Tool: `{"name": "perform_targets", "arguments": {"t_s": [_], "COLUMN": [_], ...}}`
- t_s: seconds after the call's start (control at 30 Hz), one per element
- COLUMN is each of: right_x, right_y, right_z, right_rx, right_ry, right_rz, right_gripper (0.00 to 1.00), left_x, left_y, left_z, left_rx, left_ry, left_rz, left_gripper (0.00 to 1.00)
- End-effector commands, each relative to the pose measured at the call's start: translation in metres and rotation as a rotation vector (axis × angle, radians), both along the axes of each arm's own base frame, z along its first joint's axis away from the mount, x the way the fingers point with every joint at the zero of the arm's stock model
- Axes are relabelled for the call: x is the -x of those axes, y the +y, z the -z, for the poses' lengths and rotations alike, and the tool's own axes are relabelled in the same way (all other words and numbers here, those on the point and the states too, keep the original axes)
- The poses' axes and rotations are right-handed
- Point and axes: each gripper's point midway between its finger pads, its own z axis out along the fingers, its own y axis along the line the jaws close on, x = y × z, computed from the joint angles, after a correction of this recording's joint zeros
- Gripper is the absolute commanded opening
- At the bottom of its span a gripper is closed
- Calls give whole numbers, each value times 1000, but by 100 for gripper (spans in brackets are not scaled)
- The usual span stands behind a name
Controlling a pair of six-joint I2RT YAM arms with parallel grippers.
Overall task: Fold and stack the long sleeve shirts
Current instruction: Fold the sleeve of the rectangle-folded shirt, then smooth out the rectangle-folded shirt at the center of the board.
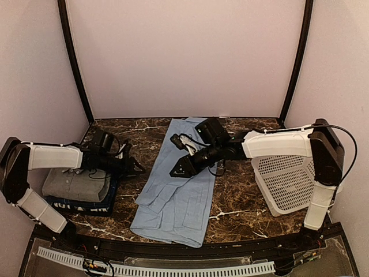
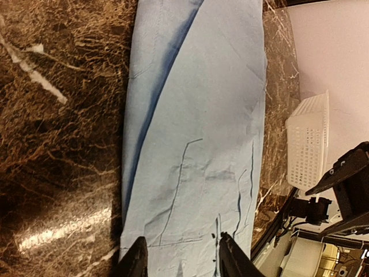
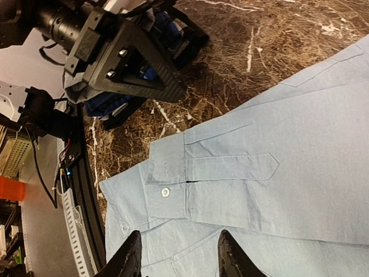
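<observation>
A light blue button-front shirt lies folded lengthwise down the middle of the marble table; it also fills the left wrist view and the right wrist view, where a buttoned cuff shows. A folded grey collared shirt lies on a dark navy shirt at the left. My left gripper is open and empty, just left of the blue shirt's edge. My right gripper is open and empty, hovering over the blue shirt's middle.
A white plastic lattice basket stands upright at the right, also seen in the left wrist view. The table's near edge has a black rail and a white slotted strip. Purple walls close the back and sides.
</observation>
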Motion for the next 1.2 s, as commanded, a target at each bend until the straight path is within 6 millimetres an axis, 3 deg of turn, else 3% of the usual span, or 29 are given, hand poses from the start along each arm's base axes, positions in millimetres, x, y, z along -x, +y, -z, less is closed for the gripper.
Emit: {"name": "perform_targets", "arguments": {"t_s": [0.0, 0.4, 0.63, 1.07, 1.17], "right_x": [-11, -32, -33, -29, -27], "right_y": [-15, -49, -56, -64, -66], "right_z": [-1, 4, 8, 9, 9], "right_rx": [30, -26, -35, -55, -58], "right_ry": [-45, -15, -5, -7, -5], "right_rz": [121, 301, 321, 331, 333], "right_gripper": [42, 42, 40, 39, 38], "left_x": [29, 69, 81, 83, 85], "left_y": [16, 29, 22, 19, 13], "left_z": [15, 54, 60, 67, 66], "left_rx": [-147, -329, -329, -399, -383], "left_ry": [22, 98, 133, 149, 154], "left_rz": [33, 69, 99, 123, 132], "left_gripper": [41, 40, 37, 34, 27]}}
